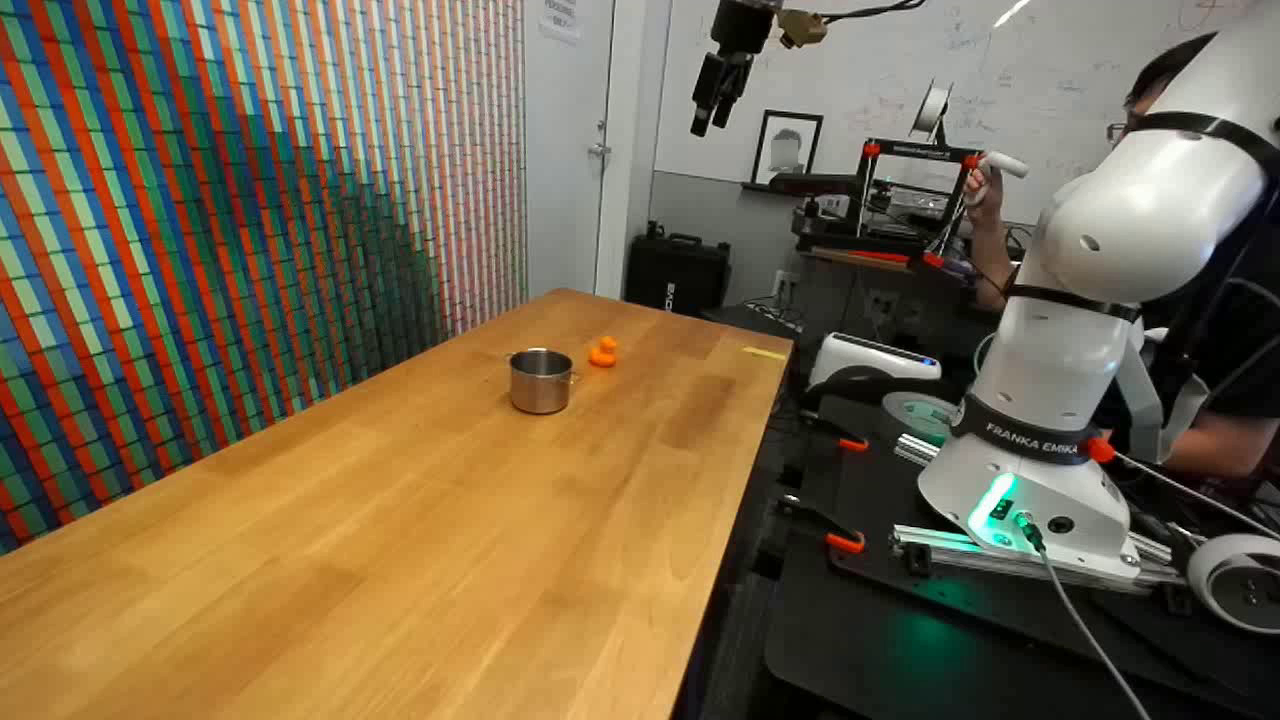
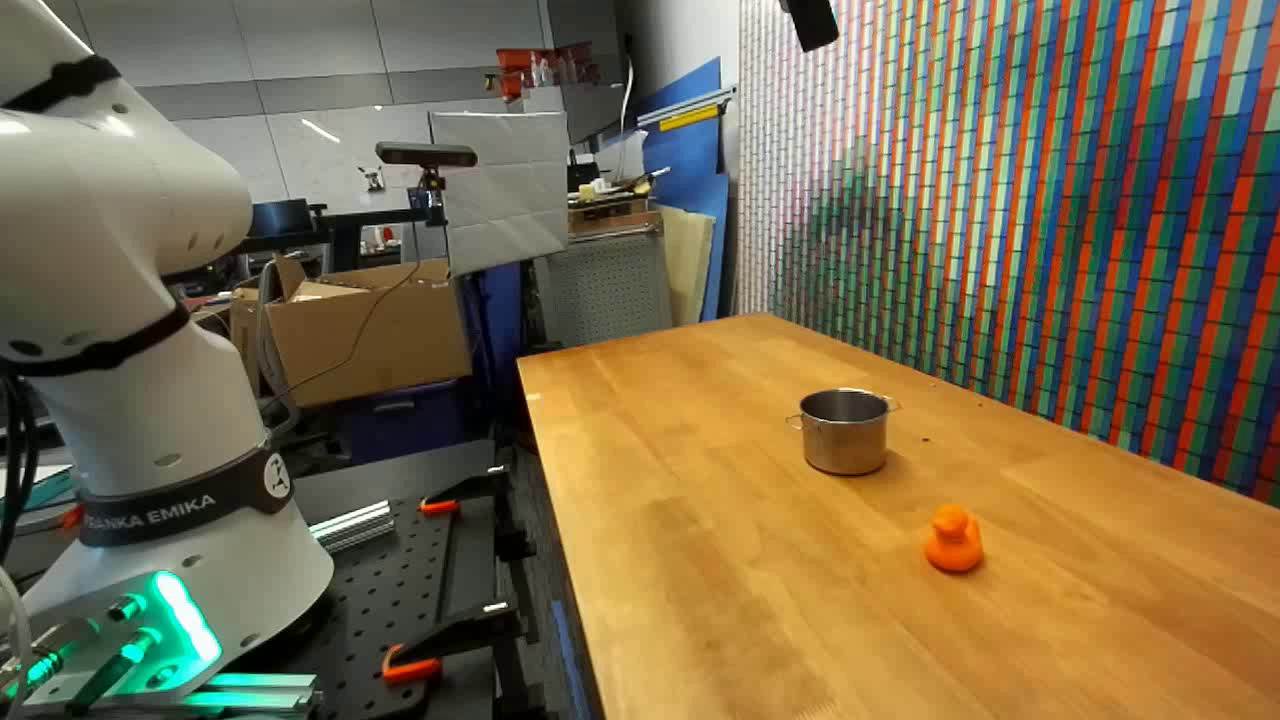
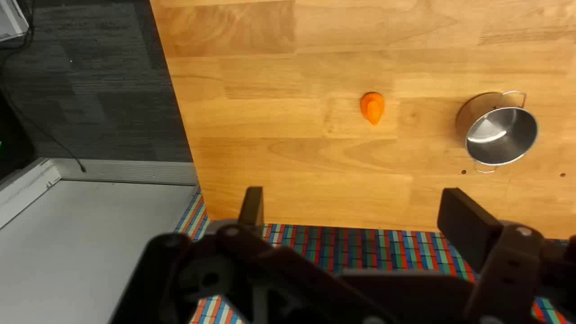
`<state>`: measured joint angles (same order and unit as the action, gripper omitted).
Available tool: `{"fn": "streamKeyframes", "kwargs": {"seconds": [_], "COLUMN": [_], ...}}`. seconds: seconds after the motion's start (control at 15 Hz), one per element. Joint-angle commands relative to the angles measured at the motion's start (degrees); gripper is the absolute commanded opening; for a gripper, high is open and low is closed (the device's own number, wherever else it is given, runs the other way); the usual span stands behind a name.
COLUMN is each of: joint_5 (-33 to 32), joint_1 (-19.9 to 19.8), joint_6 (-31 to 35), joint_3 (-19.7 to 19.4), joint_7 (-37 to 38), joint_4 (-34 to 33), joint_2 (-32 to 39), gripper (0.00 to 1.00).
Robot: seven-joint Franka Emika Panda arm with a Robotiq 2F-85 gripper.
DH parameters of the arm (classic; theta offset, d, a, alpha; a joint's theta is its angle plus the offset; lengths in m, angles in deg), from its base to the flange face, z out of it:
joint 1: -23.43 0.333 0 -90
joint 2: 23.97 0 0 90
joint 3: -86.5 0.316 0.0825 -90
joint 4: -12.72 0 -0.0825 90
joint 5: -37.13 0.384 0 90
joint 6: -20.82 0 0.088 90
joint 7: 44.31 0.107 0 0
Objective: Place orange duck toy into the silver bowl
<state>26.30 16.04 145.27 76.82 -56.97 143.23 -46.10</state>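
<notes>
The orange duck toy (image 1: 603,353) sits upright on the wooden table, apart from the silver bowl (image 1: 541,382). Both also show in an exterior view, with the duck (image 2: 954,541) nearer the camera than the bowl (image 2: 846,432). In the wrist view the duck (image 3: 372,108) is near the middle and the bowl (image 3: 501,136) is to its right; the visible inside of the bowl holds nothing. My gripper (image 3: 353,198) is open, its fingers wide apart with nothing between them. In an exterior view the gripper (image 1: 712,115) hangs high above the table; only a dark part of it shows in the other exterior view.
The wooden table (image 1: 430,530) runs along a striped, tiled wall (image 1: 250,200). The table's end edge and the dark floor (image 3: 99,90) show at left in the wrist view. A person's hand (image 1: 985,195) holds a white controller behind the arm.
</notes>
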Motion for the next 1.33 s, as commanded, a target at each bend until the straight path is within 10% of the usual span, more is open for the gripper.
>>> {"fn": "streamKeyframes", "kwargs": {"seconds": [0.0,0.47,1.27], "joint_5": [0.06,1.96,14.02], "joint_1": [-0.09,1.39,0.82], "joint_6": [-0.07,1.99,14.50], "joint_3": [0.09,0.27,2.03], "joint_7": [-0.03,-0.68,-7.67], "joint_4": [-0.26,-1.13,-8.75], "joint_2": [0.02,3.56,35.39], "gripper": [1.00,1.00,1.00]}}
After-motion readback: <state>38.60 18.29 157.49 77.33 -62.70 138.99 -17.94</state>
